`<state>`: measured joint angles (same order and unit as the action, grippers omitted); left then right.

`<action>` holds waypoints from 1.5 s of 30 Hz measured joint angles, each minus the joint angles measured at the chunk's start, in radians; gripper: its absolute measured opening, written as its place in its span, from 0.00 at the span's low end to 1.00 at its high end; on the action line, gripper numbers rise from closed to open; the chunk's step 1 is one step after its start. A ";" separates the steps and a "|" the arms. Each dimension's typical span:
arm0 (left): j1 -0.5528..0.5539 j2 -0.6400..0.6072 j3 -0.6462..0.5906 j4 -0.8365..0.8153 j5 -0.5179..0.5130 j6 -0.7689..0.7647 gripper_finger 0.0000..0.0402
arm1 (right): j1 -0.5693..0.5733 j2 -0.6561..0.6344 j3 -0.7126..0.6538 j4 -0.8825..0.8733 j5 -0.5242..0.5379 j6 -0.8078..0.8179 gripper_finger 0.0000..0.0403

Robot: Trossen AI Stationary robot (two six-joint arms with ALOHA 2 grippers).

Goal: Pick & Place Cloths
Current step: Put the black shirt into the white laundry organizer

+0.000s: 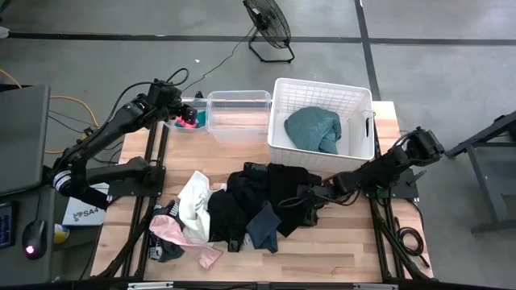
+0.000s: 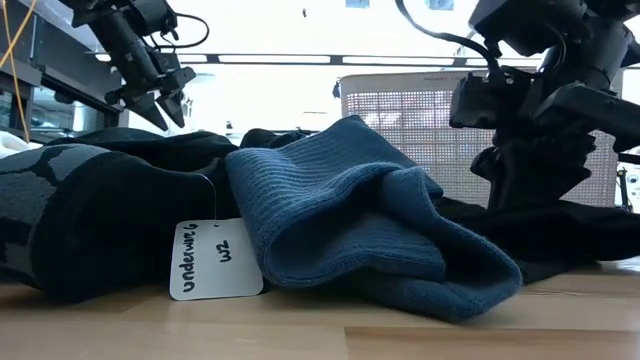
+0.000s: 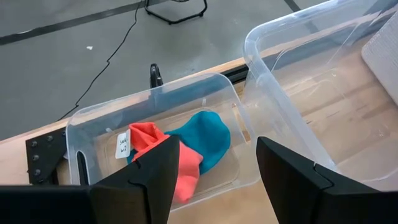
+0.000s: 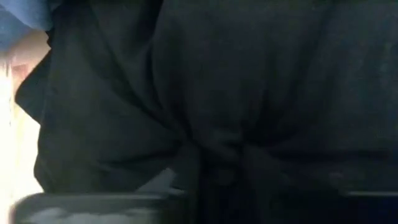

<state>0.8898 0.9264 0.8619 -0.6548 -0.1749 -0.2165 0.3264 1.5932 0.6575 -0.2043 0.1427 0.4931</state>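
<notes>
I see the right gripper (image 1: 305, 196) pinching black cloth (image 4: 249, 93) in the pile; left gripper (image 3: 214, 165), fingers spread, hovers over the small clear bin (image 3: 81, 134).

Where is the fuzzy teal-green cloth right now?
In the high view, the teal-green knitted cloth lies inside the white slatted plastic basket at the table's far right, beside the clear plastic bin.

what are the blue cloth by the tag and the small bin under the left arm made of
Blue cloth: soft ribbed knit, matte, judging by its fine parallel ridges and limp folds. Small bin: clear glossy plastic, probably rigid; the pink and teal cloths inside show through its walls.
</notes>
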 joint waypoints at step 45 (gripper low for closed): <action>0.000 0.000 -0.001 0.009 0.000 0.011 0.51 | -0.037 -0.514 0.706 -0.080 0.313 -0.676 0.03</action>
<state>0.8898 0.9264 0.8604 -0.6460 -0.1745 -0.2054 0.2896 1.0791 1.3638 -0.2840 0.4556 -0.1831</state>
